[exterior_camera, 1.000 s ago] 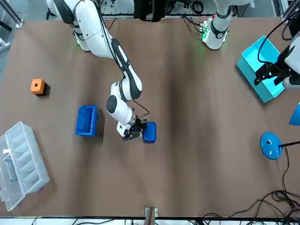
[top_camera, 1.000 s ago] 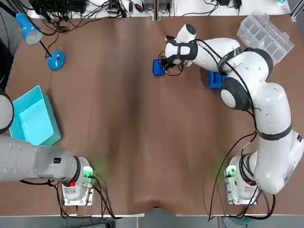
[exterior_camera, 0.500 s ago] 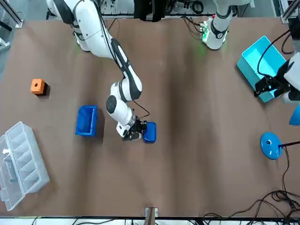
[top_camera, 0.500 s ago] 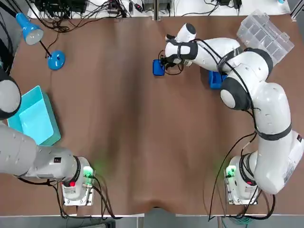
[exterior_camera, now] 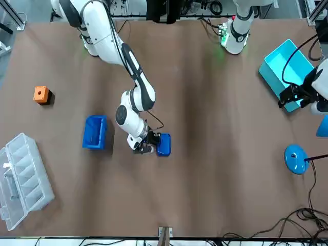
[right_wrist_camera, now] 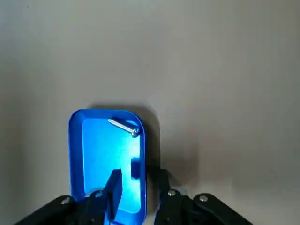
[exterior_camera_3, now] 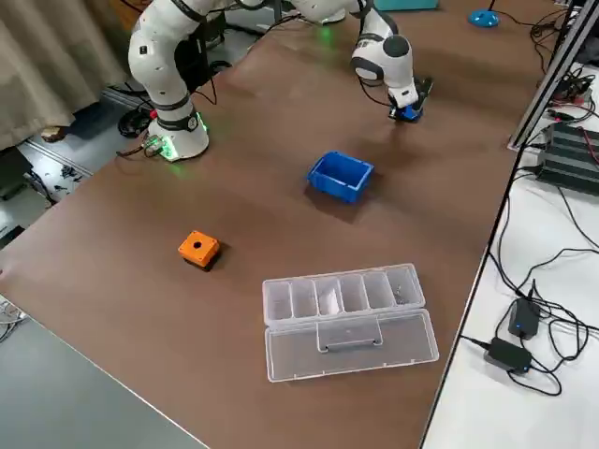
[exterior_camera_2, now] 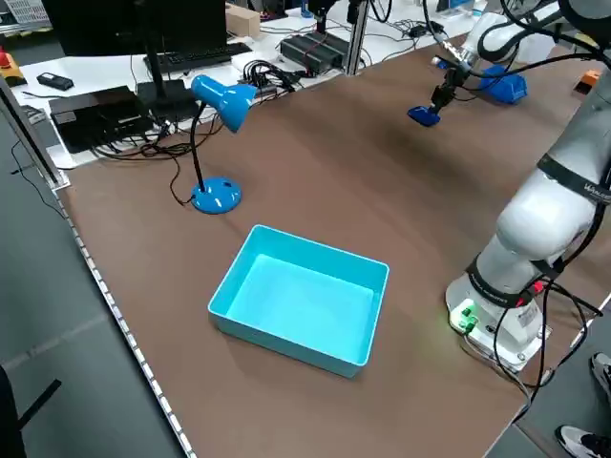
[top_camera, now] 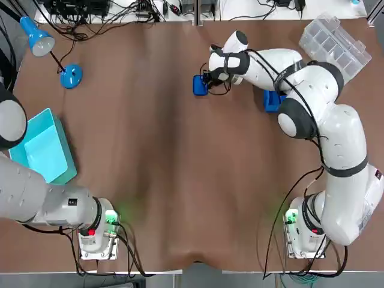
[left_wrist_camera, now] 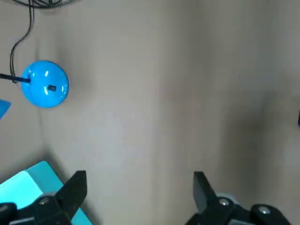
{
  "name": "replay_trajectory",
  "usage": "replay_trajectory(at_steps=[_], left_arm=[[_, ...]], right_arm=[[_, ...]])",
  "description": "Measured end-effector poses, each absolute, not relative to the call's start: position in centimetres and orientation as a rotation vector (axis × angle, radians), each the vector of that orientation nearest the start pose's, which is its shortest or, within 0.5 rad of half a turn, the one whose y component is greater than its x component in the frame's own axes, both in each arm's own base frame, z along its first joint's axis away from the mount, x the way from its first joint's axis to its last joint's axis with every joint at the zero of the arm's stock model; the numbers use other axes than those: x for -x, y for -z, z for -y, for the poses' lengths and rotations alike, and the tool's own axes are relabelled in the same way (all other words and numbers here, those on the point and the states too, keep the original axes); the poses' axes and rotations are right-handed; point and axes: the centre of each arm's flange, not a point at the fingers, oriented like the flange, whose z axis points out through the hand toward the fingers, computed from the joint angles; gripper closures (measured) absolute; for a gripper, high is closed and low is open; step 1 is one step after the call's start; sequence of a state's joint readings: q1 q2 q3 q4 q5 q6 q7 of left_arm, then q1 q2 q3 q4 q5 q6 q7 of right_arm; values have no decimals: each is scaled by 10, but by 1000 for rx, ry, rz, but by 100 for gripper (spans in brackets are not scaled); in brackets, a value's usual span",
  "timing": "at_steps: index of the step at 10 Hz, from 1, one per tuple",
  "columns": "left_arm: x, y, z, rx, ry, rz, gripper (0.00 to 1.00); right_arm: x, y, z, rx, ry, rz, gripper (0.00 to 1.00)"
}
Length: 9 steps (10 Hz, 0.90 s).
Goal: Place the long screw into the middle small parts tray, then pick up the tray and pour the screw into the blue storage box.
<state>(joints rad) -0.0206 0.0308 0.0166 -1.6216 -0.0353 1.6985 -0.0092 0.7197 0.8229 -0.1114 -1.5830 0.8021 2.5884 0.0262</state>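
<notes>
**Spotter 1:** Over at the small blue tray [top_camera: 199, 86], your right gripper [right_wrist_camera: 139, 177] sits low. Its fingers straddle one long wall, one inside the tray and one outside.

**Spotter 2:** It isn't clamped, though. In your right wrist view, tray floor shows between the inner finger and that wall, so the jaws stand slightly apart and grip nothing.

**Spotter 1:** And your long screw [right_wrist_camera: 124, 126]?

**Spotter 2:** It lies flat inside the tray, slanted, at the end away from the fingers. Its head is close to the straddled wall.

**Spotter 1:** Your other arm is well apart from the tray, off to the robot's left. The left gripper [left_wrist_camera: 139, 180] hangs spread wide and empty above the table [top_camera: 156, 150], over a corner of the blue storage box [top_camera: 42, 150].

**Spotter 2:** A blue desk lamp [top_camera: 71, 76] also stands on that side of the tray. On the tray's other side you have a deeper blue bin [exterior_camera: 95, 132] near it. An orange block [exterior_camera: 41, 94] and a clear compartment case [exterior_camera: 23, 179] lie farther out.
</notes>
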Motion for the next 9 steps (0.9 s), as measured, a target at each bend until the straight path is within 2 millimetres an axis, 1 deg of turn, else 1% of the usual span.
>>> replay_trajectory(at_steps=[2,4,5,7,9], left_arm=[[-575,-596,-1,3175,79,33,0],[-576,-596,-2,3175,78,35,0],[-576,-596,-3,3175,78,38,0],[-576,-595,-5,3175,78,46,0],[-574,-594,-3,3176,44,31,0]], right_arm=[[-583,-168,-404,2696,80,-49,62],[-584,-167,-403,2691,83,-63,69],[-583,-166,-403,2691,83,-63,75],[-583,-166,-405,2691,88,-61,73],[-582,-166,-405,2691,90,-61,73]])
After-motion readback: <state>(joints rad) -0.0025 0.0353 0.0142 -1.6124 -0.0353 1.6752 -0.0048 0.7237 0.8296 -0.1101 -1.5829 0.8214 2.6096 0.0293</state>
